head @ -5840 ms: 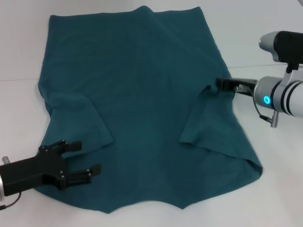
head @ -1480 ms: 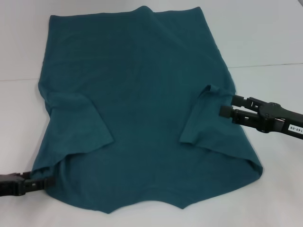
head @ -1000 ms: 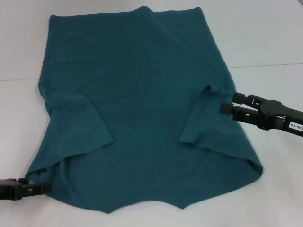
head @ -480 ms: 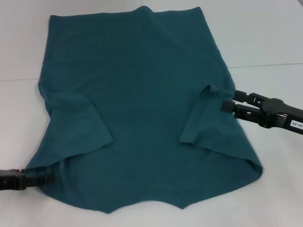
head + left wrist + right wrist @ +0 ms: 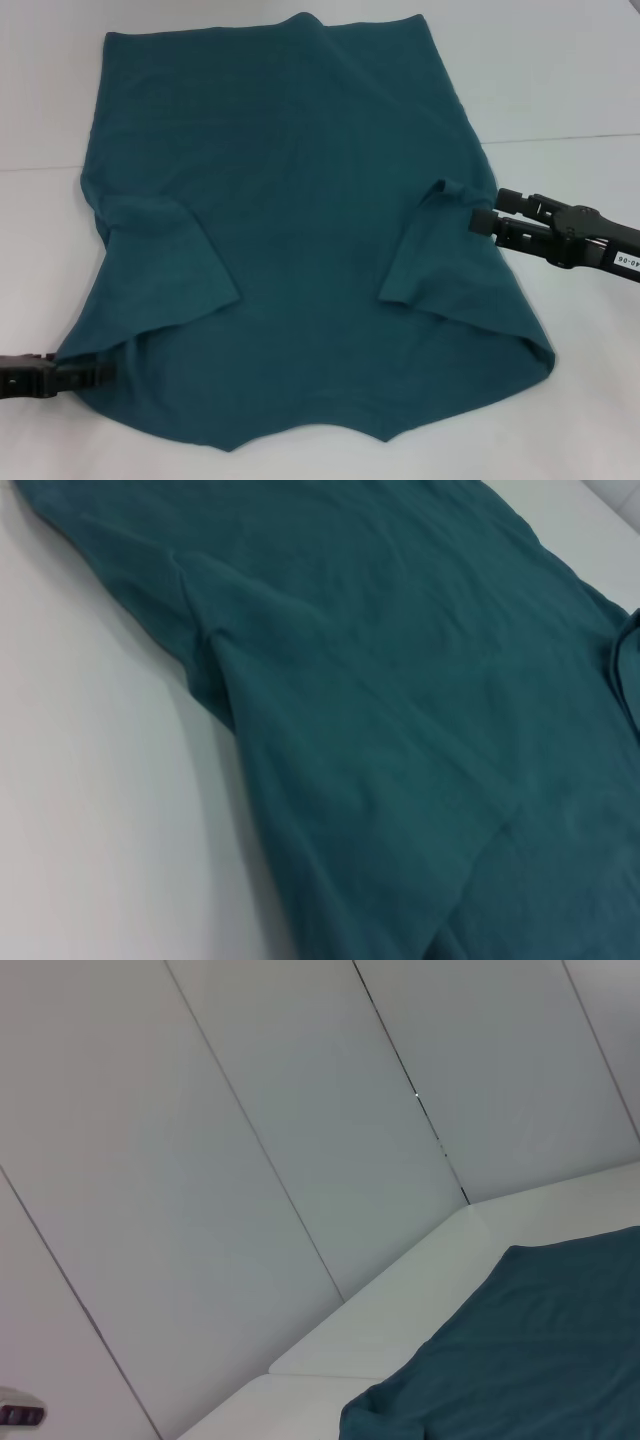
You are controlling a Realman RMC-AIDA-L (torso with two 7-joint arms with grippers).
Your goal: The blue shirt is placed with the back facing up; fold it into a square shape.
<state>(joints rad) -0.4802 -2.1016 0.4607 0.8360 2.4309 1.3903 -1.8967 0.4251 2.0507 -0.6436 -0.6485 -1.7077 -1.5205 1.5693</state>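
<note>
- Blue shirt [image 5: 300, 220] lies spread flat on the white bench [image 5: 560, 90], plain back up, filling most of the head view
- Both short sleeves are folded inward onto the body: one on the robot's left [image 5: 165, 260], one on the right [image 5: 425, 245]
- Edge nearest the robot is uneven, with a shallow notch in the middle
- Left tool [image 5: 85, 375] sits low at the shirt's near-left corner, its black tips touching the cloth edge; a small ridge of fabric is lifted just above it
- Whether the left tool is open or clamped on the cloth I cannot tell; the tips are dark and partly cut off by the frame edge
- Right tool [image 5: 487, 210] reaches in from the right side, level with the right sleeve's upper end, two fingers [image 5: 482, 222] spread apart, parted one above the other, nothing between them
- Its tips lie right at the shirt's right edge, just beside the small bunched fold at the sleeve top
- Left wrist view: only shirt [image 5: 400, 700] and bare bench [image 5: 90, 810], sleeve seam creased
- Right wrist view: a shirt corner [image 5: 520, 1350] on the bench, pale panelled wall [image 5: 250, 1140] behind
</note>
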